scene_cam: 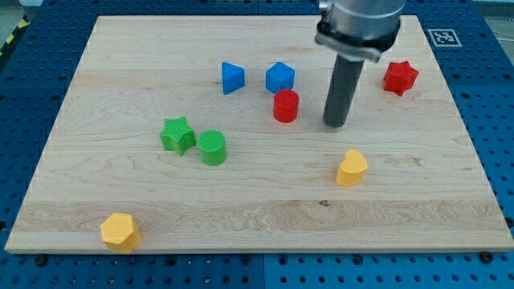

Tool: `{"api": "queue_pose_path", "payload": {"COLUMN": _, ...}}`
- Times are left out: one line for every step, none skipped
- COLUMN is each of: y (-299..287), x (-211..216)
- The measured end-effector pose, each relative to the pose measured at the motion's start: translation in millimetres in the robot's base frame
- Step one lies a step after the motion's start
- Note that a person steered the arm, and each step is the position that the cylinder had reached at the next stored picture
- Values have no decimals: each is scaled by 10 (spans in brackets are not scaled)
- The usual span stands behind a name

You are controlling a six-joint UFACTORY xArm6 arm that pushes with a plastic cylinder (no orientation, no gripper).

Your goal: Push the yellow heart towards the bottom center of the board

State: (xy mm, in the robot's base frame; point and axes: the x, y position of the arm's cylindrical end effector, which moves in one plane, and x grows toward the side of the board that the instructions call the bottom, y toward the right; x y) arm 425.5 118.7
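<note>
Tip (336, 124) behind yellow heart (352, 168)

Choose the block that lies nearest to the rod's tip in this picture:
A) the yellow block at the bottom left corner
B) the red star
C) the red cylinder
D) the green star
C: my tip stands just to the view's right of the red cylinder, with only a small gap, and the other three blocks lie clearly farther off.

Lab bench: blue perforated table (48, 32), tag marker (442, 36).
</note>
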Motion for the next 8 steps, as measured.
{"api": "queue_pose_path", "payload": {"y": 236, "x": -367}}
{"api": "queue_pose_path", "payload": {"y": 270, "x": -318}}
{"api": "queue_pose_path", "payload": {"y": 270, "x": -70}}
{"api": "queue_pose_path", "payload": {"y": 255, "x": 145}}
{"api": "queue_pose_path", "payload": {"y": 242, "x": 181}}
{"api": "queue_pose_path", "payload": {"y": 218, "x": 181}}
{"api": "queue_pose_path", "payload": {"y": 170, "x": 263}}
{"api": "queue_pose_path", "payload": {"y": 155, "x": 479}}
